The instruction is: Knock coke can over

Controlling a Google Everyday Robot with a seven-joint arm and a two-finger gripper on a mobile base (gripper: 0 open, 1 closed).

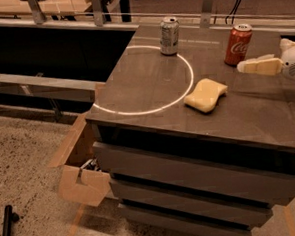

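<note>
One pincer point(249, 66) reaches in from the right edge of the view, pale cream in colour, pointing left low over the counter point(150, 84). Whether it is clenched or released I cannot tell; it holds nothing visible.

Two cans stand on the counter, both upright. The one coke can point(237, 45), red with white script and a silver top, stands just behind the pincer's tip, towards the counter's far edge; I cannot tell whether the two touch. The one silver-grey can point(169, 36) stands well to the left of the pincer, also near the far edge, on the line of a single white circle point(137, 111) marked on the countertop.

One yellow sponge point(205, 95) lies flat in front of the pincer and a little to its left, just outside the circle's right side.

Below the countertop, three drawer fronts point(191, 175) are stacked. Far to the pincer's lower left, one open cardboard box point(84, 181) sits on the speckled floor against the counter's side.
</note>
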